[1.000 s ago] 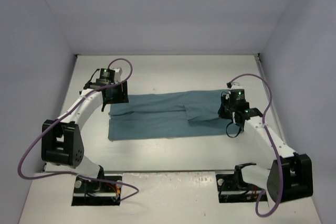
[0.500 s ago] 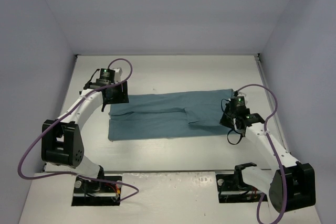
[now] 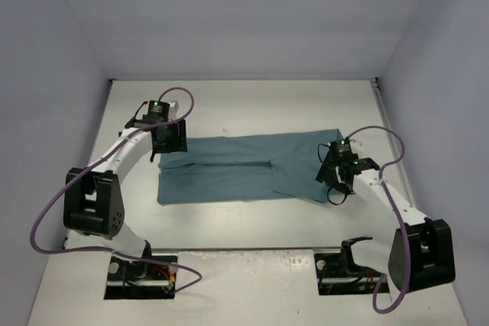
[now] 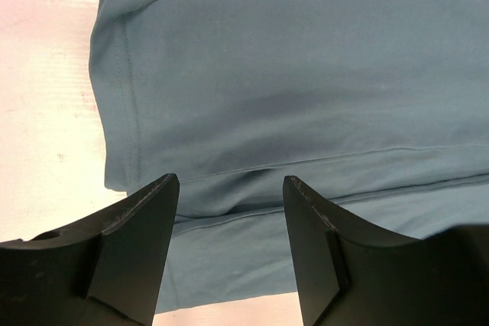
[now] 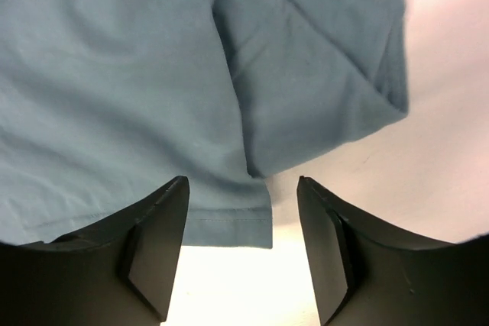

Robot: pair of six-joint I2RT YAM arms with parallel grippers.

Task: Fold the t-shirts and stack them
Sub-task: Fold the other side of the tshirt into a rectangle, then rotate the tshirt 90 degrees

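The teal t-shirt [image 3: 244, 169] lies flat on the white table as a long folded band running left to right. My left gripper [image 3: 170, 145] hovers over its far left corner. In the left wrist view this gripper [image 4: 230, 188] is open, with the t-shirt [image 4: 290, 74] and its hems below and nothing between the fingers. My right gripper [image 3: 331, 177] stands over the band's right end. In the right wrist view this gripper [image 5: 243, 188] is open above the near hem corner of the t-shirt [image 5: 114, 74], which rests on the table.
The white table [image 3: 252, 104] is boxed in by grey-lilac walls on the left, right and back. Both arm bases [image 3: 141, 272] sit at the near edge, with purple cables [image 3: 382, 146] looping off each arm.
My right gripper has gone from shut to open and let go of the cloth. The shirt's right end now lies spread further right and nearer. The left gripper has barely moved.
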